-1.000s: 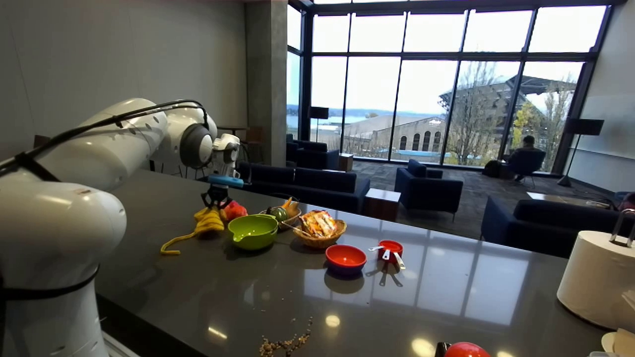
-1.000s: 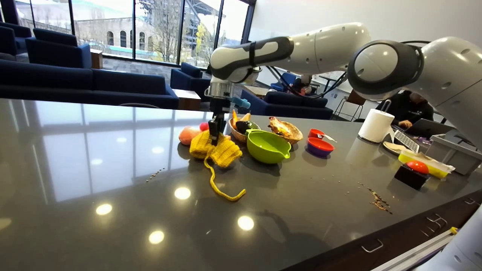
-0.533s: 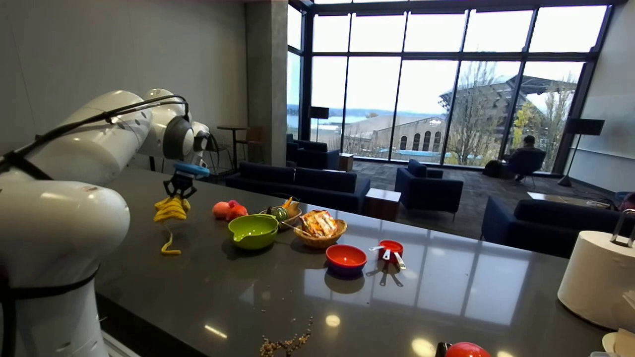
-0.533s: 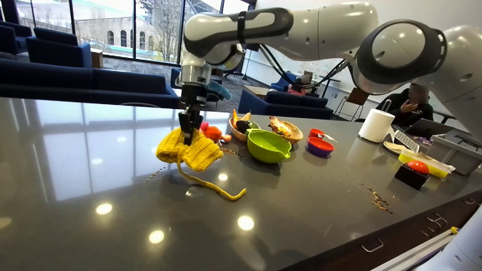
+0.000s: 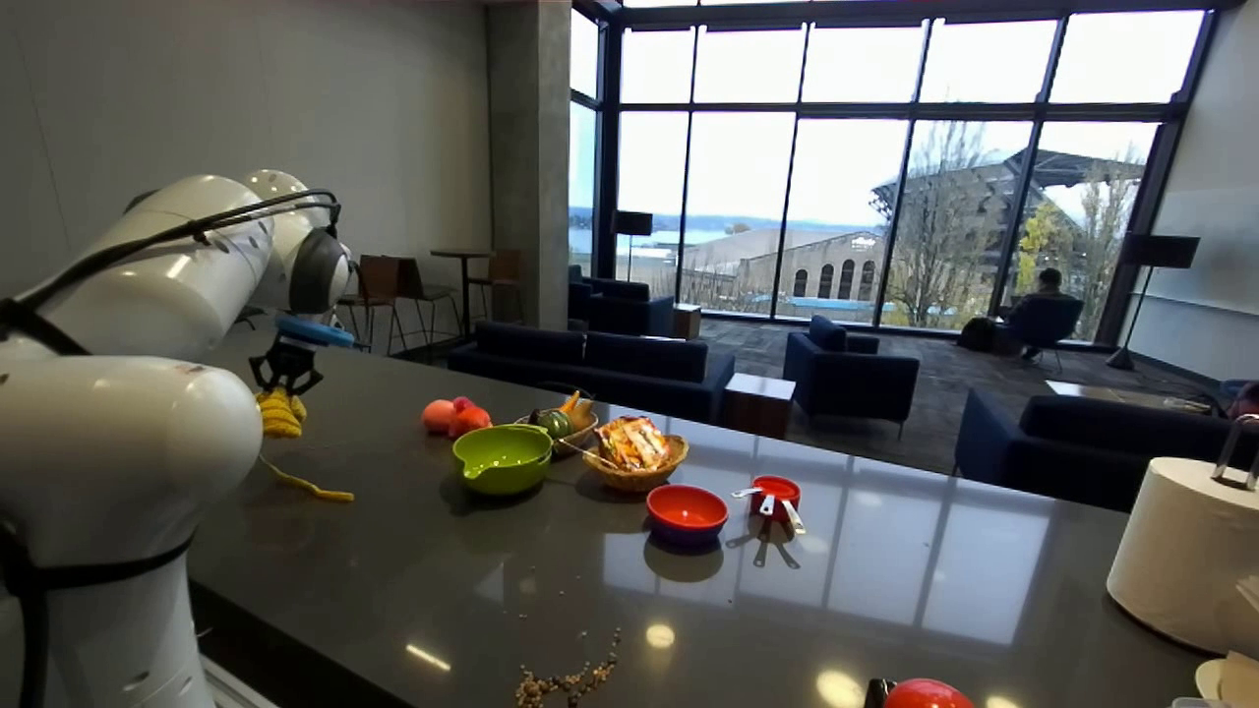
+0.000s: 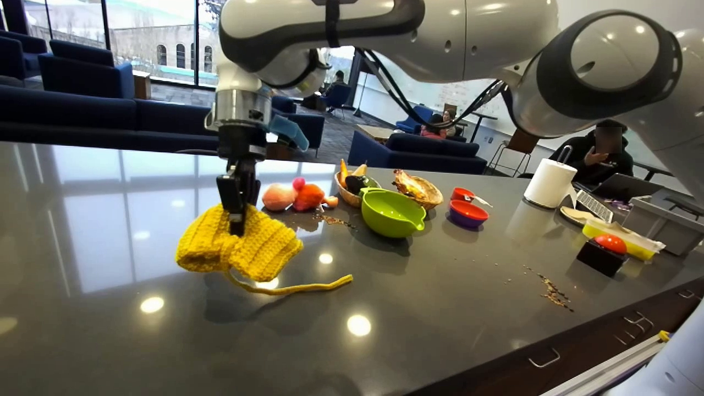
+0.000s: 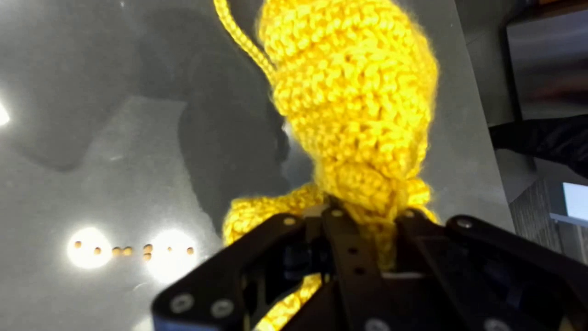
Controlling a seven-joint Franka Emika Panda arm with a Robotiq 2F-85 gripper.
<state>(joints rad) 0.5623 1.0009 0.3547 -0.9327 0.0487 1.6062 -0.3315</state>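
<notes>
Well, a big, shiny gray table (image 6: 418,335) carries lots of things, and a large white robot arm (image 6: 506,38) reaches over it. A roll of white paper (image 6: 550,184) stands upright on it in both exterior views. The end effector (image 6: 237,224) is pinched tight on a yellow knitted thing (image 6: 269,250) and holds it up off the table. In the wrist view, the yarn is squeezed right between the fingers (image 7: 349,264). A thin yellow string (image 6: 313,287) hangs off it and trails down toward the table. A green bowl (image 6: 391,217) sits well apart, with a basket (image 6: 347,199) of little squashes (image 5: 554,423) just beside it. A red and purple bowl (image 6: 467,214) is smaller. A peach round thing (image 6: 278,197) and an orange-red one (image 6: 308,197) lie side by side. The smallest bits are brown seeds (image 7: 127,251), spread on the table.
</notes>
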